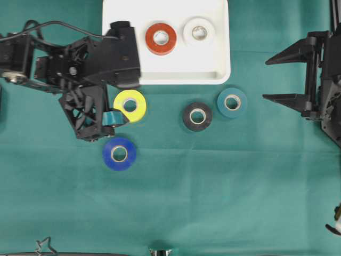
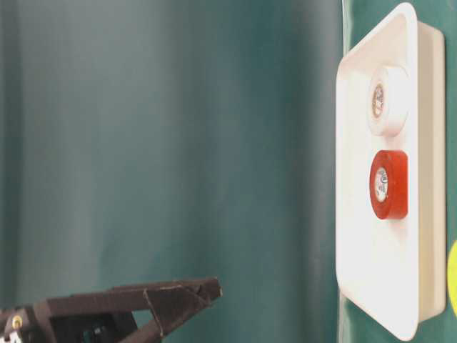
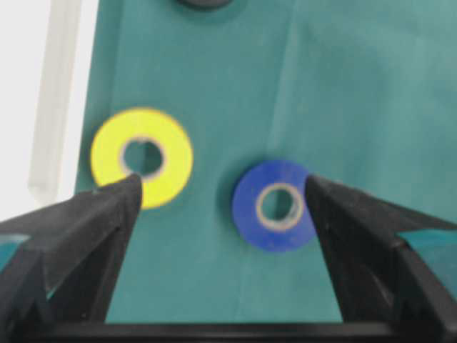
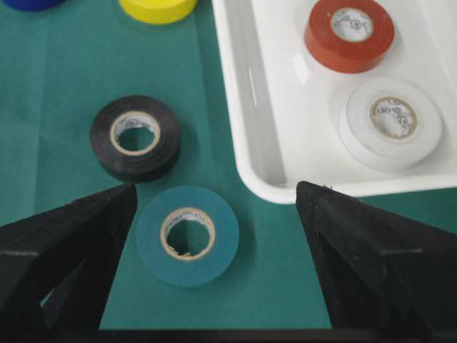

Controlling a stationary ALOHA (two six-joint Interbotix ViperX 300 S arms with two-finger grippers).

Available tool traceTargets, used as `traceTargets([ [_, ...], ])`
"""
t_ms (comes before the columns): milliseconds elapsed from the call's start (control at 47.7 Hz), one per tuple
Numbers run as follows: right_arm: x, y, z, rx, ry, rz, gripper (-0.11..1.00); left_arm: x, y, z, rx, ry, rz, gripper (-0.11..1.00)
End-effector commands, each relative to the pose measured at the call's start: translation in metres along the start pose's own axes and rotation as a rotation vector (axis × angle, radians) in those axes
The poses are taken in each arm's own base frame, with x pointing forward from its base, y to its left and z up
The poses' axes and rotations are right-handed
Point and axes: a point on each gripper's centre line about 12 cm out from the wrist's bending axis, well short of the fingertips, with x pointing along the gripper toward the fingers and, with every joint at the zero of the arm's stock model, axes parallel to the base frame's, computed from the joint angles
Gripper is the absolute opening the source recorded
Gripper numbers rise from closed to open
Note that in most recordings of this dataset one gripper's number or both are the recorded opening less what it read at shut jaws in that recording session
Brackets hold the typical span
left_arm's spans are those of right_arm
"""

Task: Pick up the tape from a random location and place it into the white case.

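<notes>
The white case (image 1: 176, 79) lies at the table's far middle and holds a red tape (image 1: 161, 38) and a white tape (image 1: 199, 32). On the green cloth lie a yellow tape (image 1: 130, 105), a blue tape (image 1: 119, 153), a black tape (image 1: 197, 116) and a teal tape (image 1: 232, 102). My left gripper (image 1: 109, 128) hovers open just left of the yellow and blue rolls. In its wrist view the yellow tape (image 3: 178, 153) and blue tape (image 3: 250, 214) show between the open fingers (image 3: 223, 187). At the right, my right gripper (image 1: 265, 79) is open and empty, with the teal tape (image 4: 218, 246) ahead of it.
The case's near rim (image 4: 243, 128) stands close to the right gripper's path, and the black tape (image 4: 107, 153) lies beside the teal one. The left arm's body (image 1: 106, 58) overhangs the case's left edge. Green cloth covers the table.
</notes>
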Motion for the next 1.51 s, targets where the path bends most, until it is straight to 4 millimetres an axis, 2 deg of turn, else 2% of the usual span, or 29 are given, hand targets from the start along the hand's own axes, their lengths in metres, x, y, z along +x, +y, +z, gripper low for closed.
traceTargets([
  [0, -0.001, 0.001, 0.010, 0.001, -0.024, 0.003, 0.89, -0.011, -0.002, 0.013, -0.002, 0.000, 0.004, 0.94],
  [1048, -0.002, 0.001, 0.010, 0.000, -0.019, 0.000, 0.89, -0.008, -0.002, 0.013, -0.025, 0.023, 0.011, 0.94],
  [1321, -0.002, 0.001, 0.010, -0.003, -0.019, 0.000, 0.89, 0.005, 0.000, 0.007, -0.038, 0.012, 0.008, 0.94],
  [1488, -0.002, 0.001, 0.012, -0.003, -0.024, 0.000, 0.89, 0.024, 0.003, -0.003, -0.085, 0.040, 0.020, 0.94],
])
